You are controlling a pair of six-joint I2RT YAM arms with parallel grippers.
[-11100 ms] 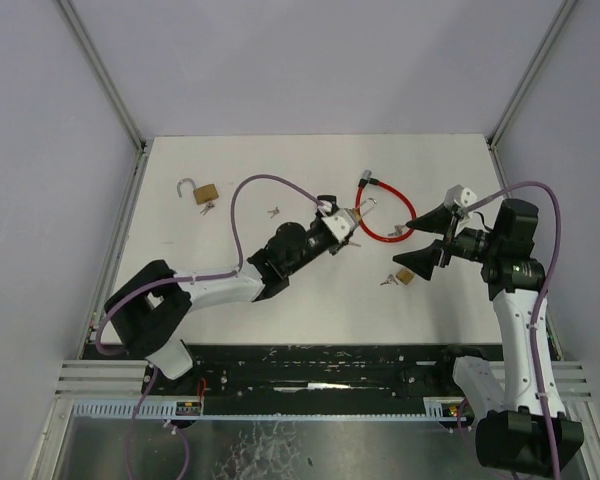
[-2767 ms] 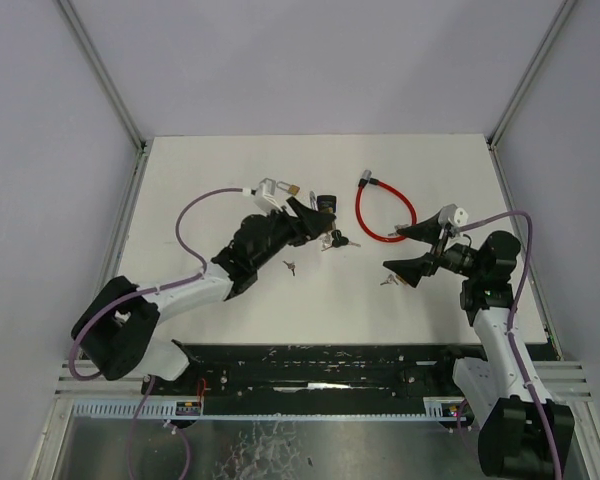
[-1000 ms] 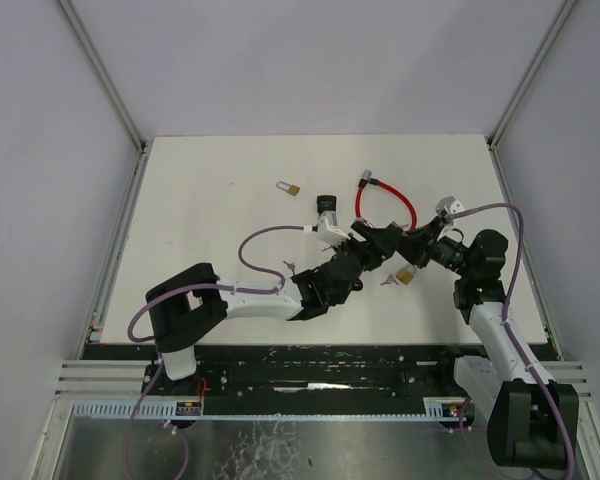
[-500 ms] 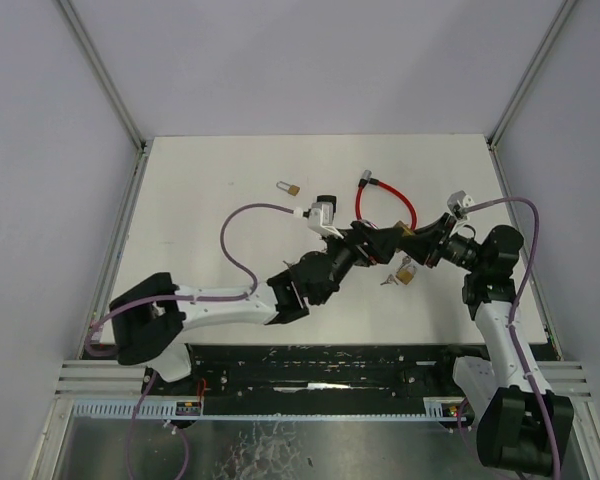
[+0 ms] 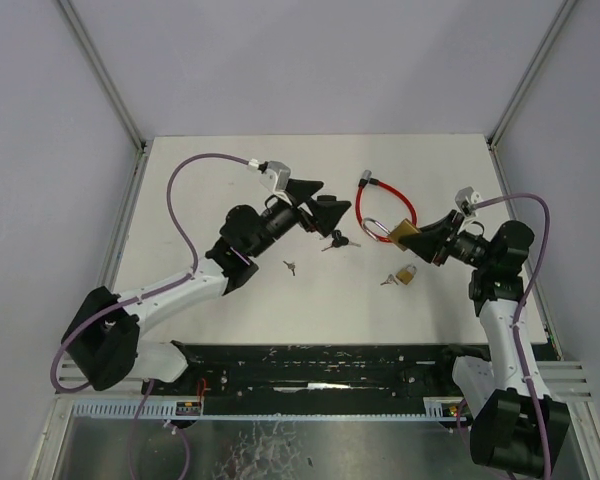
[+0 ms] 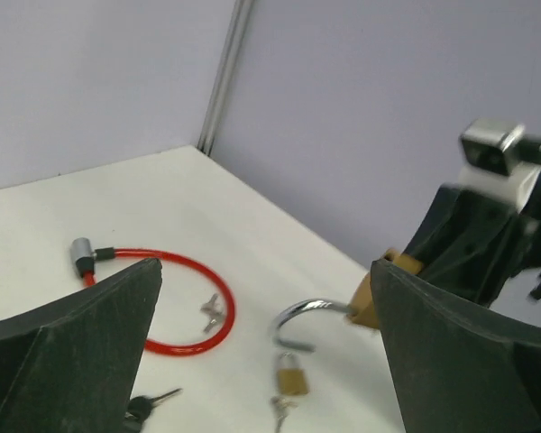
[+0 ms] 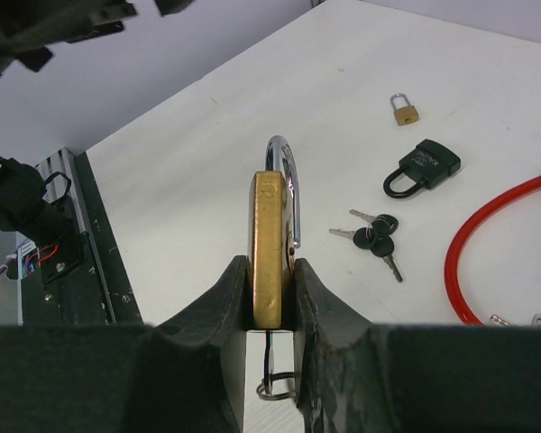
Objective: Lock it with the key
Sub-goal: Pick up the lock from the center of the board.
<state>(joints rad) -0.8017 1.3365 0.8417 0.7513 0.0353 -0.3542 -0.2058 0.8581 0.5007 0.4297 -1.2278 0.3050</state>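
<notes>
White counter [image 5: 230, 300] fills the middle of the top view, walled by pale grey panels, and we see both arms reaching over it from the bottom edge. At centre right of that view the right gripper [image 5: 417, 236] has its fingers clamped on the flat sides of a large brass padlock [image 5: 401, 232], held clear of the counter. The right wrist view shows the body edge-on between the two fingers [image 7: 225, 307], with the silver shackle [image 7: 284, 180] open and standing above it (a thin wire ring [image 7: 272, 390] shows just beneath the body, though we cannot tell whether a key sits in the keyhole). Left of centre, the left gripper [image 5: 320, 200] hangs above the counter with its fingers [image 6: 81, 361] spread wide apart and nothing between them, pointing toward the held padlock. Between the two grippers a red cable lock [image 5: 358, 207] lies looped on the counter. A small brass padlock [image 5: 406, 273] rests just below the held one in the top view, apart from it. A bunch of black-headed keys [image 5: 338, 240] lies near the left gripper's lower finger, and a small loose key [image 5: 291, 267] sits to their lower left. At the upper right of the right wrist view we also see a black padlock [image 7: 424, 167] just above those keys and a mini padlock [image 7: 402, 110] beyond it.
</notes>
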